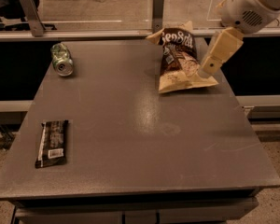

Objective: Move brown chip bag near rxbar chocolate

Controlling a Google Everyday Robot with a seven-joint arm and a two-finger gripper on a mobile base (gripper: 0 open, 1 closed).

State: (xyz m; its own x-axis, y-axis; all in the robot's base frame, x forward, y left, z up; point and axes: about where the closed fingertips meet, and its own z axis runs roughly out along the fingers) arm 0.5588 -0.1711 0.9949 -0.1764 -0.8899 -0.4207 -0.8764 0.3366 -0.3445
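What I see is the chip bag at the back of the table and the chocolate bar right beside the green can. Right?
Not quite. In the camera view the rxbar chocolate lies at the front left of the table, far from the green can at the back left. The brown chip bag is at the back, as you said, with the gripper by its right edge.

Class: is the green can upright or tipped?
Tipped: the green can lies sideways, round end facing the camera. The gripper hovers beside the brown chip bag.
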